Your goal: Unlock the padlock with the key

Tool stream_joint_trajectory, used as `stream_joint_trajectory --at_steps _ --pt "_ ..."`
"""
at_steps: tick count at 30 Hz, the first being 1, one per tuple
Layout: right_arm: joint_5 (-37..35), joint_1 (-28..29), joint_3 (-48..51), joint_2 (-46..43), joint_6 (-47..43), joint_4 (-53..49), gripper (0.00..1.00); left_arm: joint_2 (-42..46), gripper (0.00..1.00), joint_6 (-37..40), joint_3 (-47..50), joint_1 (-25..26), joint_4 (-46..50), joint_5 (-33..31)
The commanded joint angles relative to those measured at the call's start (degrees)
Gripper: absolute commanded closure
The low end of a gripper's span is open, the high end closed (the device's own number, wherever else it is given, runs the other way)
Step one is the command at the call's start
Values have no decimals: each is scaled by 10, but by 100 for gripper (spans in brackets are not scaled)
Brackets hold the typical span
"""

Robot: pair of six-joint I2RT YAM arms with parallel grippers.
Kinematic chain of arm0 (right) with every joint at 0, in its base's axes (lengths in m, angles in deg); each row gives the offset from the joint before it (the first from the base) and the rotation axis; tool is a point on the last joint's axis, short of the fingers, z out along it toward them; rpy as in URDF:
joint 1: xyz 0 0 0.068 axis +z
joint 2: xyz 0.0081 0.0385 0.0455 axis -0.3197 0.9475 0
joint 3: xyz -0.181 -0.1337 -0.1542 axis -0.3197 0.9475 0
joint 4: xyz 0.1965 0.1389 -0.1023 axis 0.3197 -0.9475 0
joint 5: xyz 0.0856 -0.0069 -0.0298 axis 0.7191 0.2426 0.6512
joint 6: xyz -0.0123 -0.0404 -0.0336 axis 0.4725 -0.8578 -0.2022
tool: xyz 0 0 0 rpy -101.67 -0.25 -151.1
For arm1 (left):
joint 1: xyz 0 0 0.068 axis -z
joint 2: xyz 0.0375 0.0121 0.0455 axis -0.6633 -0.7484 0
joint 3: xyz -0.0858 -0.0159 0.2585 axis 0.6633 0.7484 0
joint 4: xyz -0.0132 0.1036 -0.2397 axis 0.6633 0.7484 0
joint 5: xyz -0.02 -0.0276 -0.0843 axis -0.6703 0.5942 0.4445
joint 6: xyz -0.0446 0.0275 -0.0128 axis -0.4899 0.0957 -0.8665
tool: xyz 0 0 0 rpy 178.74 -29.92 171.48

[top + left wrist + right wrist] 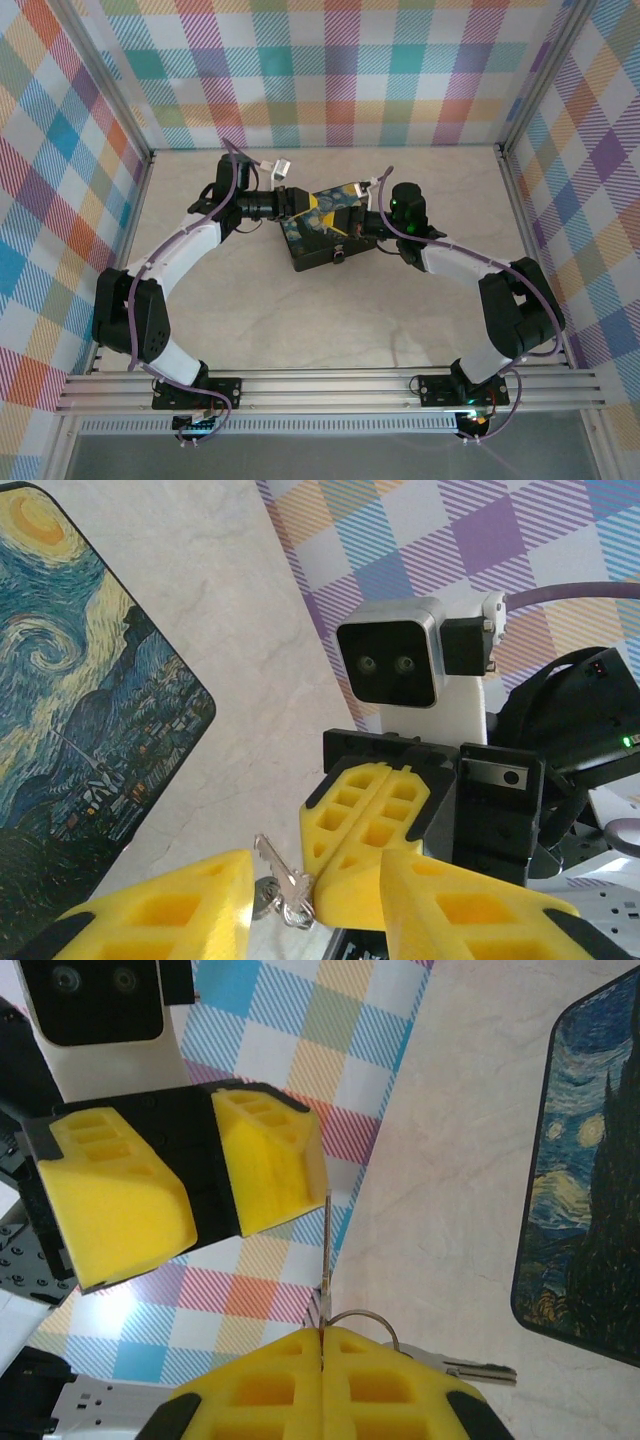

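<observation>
The left arm (190, 245) is bent at the elbow and reached inward over the worktop (330, 330), its wrist turned toward the centre; the right arm (470, 265) is folded in mirror fashion, so that the two wrists are brought nose to nose above the far end of the box (312, 238). The left jaws are held spread, their yellow pads (170, 910) set apart with nothing clamped between them. The right jaws are pressed together, and the key (325, 1245) is pinched between their pads (260, 1400), its blade seen edge-on and pointed up just beside one left pad. The lid is painted with a swirling blue and yellow night sky. Two arms, one box and one wire ring (362, 1316) are counted; two keys are hung on that ring, the second key (470, 1368) being left dangling beside the right pads. The padlock (340, 256) is seen from above as a tiny dark shape on the box's near side, well below the key; its shackle is too small to be made out.
</observation>
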Motion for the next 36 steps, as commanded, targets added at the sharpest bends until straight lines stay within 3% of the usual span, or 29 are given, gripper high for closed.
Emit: stream_joint_trajectory --at_steps 1,12,28,30,36 --pt "29 2 -29 -9 -14 3 98 -3 62 10 -15 -6 0 26" --pt "46 11 -52 11 -3 13 98 0 62 13 -5 -2 -8 36" --pt "48 11 -57 17 7 11 97 1 100 14 8 -2 -24 52" --pt "47 11 -56 16 10 15 95 3 100 10 11 -2 -30 49" --pt "25 0 -19 3 44 76 72 10 100 -46 34 -2 -83 0"
